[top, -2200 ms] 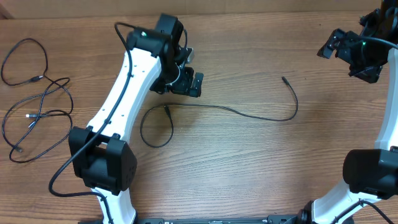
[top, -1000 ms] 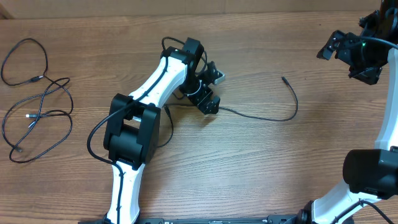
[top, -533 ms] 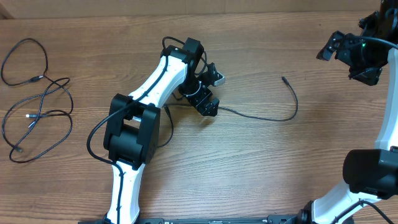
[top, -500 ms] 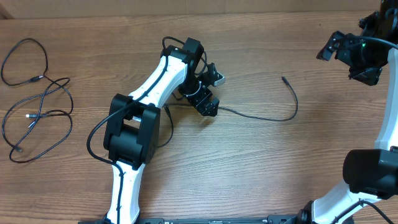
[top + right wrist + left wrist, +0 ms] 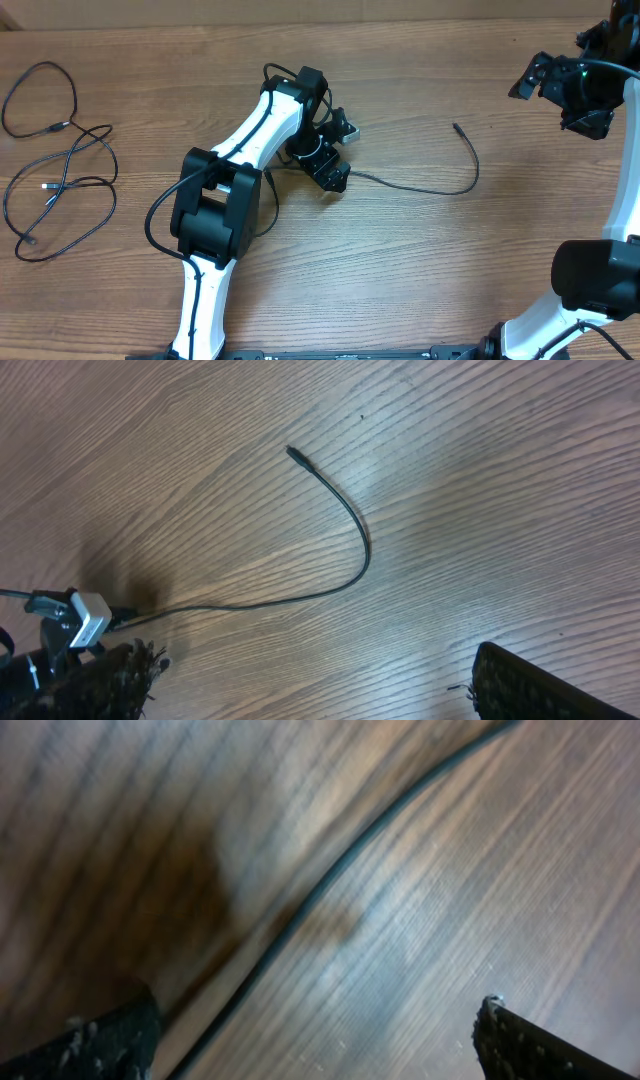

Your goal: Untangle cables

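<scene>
Single cable (image 5: 430,191) (image 5: 320,890) (image 5: 366,555): thin black cord lying flat on the wooden table (image 5: 400,280), passing directly under the left gripper (image 5: 340,152) (image 5: 315,1020). From the gripper it runs off to the right in a shallow sag, then hooks up and back, ending in a small dark plug well to the gripper's right. On the gripper's other side the cord bends round behind the left arm; most of that part is hidden by the arm. Left gripper jaws spread wide, one finger on each side of the cord, nothing clamped. Wrist view is blurred; the cord crosses diagonally between the two fingertips and no contact with either can be made out. Remaining cables (image 5: 70,155): a loose tangle of several thin black loops crossing one another, small plug ends showing among them, far to the left of the left gripper, well apart from it and untouched. Right gripper (image 5: 555,100) (image 5: 320,680): far to the right of the left gripper and raised off the table, jaws wide apart, holding nothing; its camera looks down on the hooked plug end of the single cable.
</scene>
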Motion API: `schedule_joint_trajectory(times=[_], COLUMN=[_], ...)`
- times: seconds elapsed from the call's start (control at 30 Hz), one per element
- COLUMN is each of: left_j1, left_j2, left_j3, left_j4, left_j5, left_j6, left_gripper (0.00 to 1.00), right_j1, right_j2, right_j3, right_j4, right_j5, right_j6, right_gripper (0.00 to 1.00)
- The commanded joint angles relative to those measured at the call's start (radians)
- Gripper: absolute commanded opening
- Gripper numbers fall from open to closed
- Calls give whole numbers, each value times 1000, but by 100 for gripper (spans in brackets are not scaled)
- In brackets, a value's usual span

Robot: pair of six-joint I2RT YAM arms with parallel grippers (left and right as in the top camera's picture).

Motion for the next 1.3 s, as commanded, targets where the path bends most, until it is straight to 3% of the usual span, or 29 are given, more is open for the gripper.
schedule_joint_trajectory(times=[0.0,0.27,0.37,0.43,0.67,0.77,0.93,1.1,1.27], left_j1=[-5,-43,-58,-65,-70,-70,-70,-75,-75], left_j2=[27,27,27,27,27,27,27,27,23], left_j3=[6,6,6,6,6,6,6,6,10], left_j4=[-48,-196,-196,-189,-185,-183,-141,-92,-38], left_j5=[20,87,85,83,23,-45,-127,-126,-188], left_j6=[28,42,42,42,41,41,37,20,-108], left_gripper=[100,89,54,45,54,71,89,92,91], right_j1=[0,0,0,0,5,5,5,5,5], right_j2=[-1,-1,-1,-1,-1,-1,-1,-1,-1], right_j3=[-4,-4,-4,-4,-4,-4,-4,-4,-4], right_j4=[3,5,3,2,-10,-15,-16,-16,-14], right_j5=[-6,-6,-7,-7,-25,-25,-25,-25,-25], right_j6=[-5,-5,-5,-5,-5,-5,-5,-5,-5], right_gripper=[100,100,100,100,100,100,100,100,100])
